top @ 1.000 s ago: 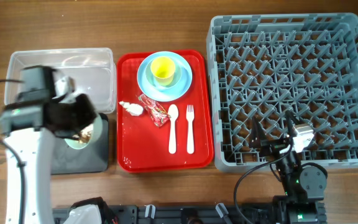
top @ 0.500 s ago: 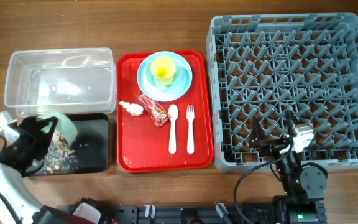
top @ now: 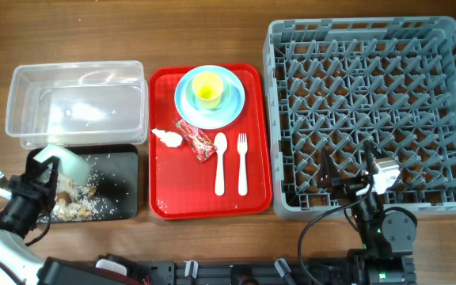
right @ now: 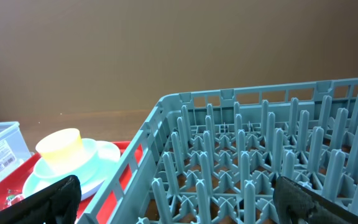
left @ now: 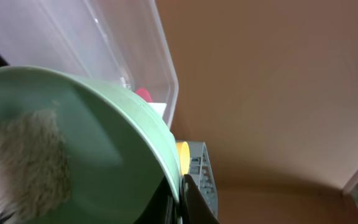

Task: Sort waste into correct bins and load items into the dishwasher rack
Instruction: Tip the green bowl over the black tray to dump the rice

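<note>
At the near left corner of the table the left gripper (top: pixel 42 180) has its jaws pinched tight on the rim of the mint-green bowl (top: pixel 64 158), which is tipped on its side over the left end of the black tray (top: pixel 123 184). Beige-brown food scraps (top: pixel 74 204) with white crumbs lie scattered in that tray just below the bowl's mouth, and the wrist view shows a grainy smear inside the bowl. The clear tub (top: pixel 77 111) sits just behind the black tray. On the red tray (top: pixel 172 194) in the middle, the yellow cup (top: pixel 207 89) stands on the pale blue plate (top: pixel 229 107); nearer me lie the white tissue (top: pixel 167 137), the red-and-clear wrapper (top: pixel 196 142), the spoon (top: pixel 220 162) and the fork (top: pixel 241 162). The right gripper (top: pixel 345 164) hangs over the near edge of the dishwasher rack (top: pixel 370 87), jaws spread wide and holding nothing.
</note>
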`<state>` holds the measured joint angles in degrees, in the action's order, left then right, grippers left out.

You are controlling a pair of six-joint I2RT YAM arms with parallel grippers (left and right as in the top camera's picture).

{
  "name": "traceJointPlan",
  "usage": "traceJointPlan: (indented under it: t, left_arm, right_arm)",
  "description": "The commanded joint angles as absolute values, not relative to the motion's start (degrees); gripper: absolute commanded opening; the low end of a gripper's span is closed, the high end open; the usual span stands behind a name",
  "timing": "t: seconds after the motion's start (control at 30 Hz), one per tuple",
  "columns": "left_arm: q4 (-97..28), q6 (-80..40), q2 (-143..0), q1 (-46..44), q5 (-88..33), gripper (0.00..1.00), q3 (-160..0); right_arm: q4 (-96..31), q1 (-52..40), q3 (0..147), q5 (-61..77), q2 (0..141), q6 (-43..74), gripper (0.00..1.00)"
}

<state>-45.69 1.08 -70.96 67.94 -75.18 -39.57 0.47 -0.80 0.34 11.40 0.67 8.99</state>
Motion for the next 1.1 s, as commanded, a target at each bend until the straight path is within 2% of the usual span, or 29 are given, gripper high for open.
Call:
traceJointPlan:
  t: [0.0, 0.1, 0.2, 0.3, 0.37, 0.5, 0.73, 0.83, 1.07]
  left_arm:
    - [-43.22, 4.67, -71.02, 68.34, -78.30, 0.04, -39.20]
    - [-46.00, 5.02, -71.53, 68.31, -80.14, 0.04, -39.20]
    - [-43.09, 2.50, -71.85, 68.38, -80.66, 0.04, -39.20]
    - [-43.20, 4.38, -72.01, 68.31, -87.22, 0.04, -39.20]
    - [-37.67, -0.82, -72.12, 68.38, -87.05, 0.04, -39.20]
    - [-41.17, -2.35, -72.10, 68.25, -90.37, 0.04, -39.20]
    - [-41.45, -3.84, -72.10, 68.20, -90.35, 0.04, -39.20]
    - [-35.40, -7.51, -72.27, 68.20, -84.82, 0.04, -39.20]
    - [-35.16, -8.71, -72.34, 67.55, -86.46, 0.04, -39.20]
  right_arm:
    - [0.89, -0.45, 0.30, 11.70, 0.43, 9.15, 0.99]
    - [0.89, -0.45, 0.30, 11.68, 0.43, 9.17, 1.00]
    - [0.89, -0.45, 0.30, 11.70, 0.43, 9.17, 1.00]
    - [0.89, -0.45, 0.30, 11.68, 0.43, 9.17, 1.00]
    - [0.89, -0.45, 0.30, 11.70, 0.43, 9.17, 1.00]
    - [0.89, -0.45, 0.30, 11.68, 0.43, 9.15, 1.00]
    - [0.89, -0.45, 0.30, 11.70, 0.43, 9.17, 1.00]
    - [0.89, -0.45, 0.30, 11.70, 0.43, 9.17, 1.00]
    - [0.89, -0.45, 0.30, 11.70, 0.43, 9.17, 1.00]
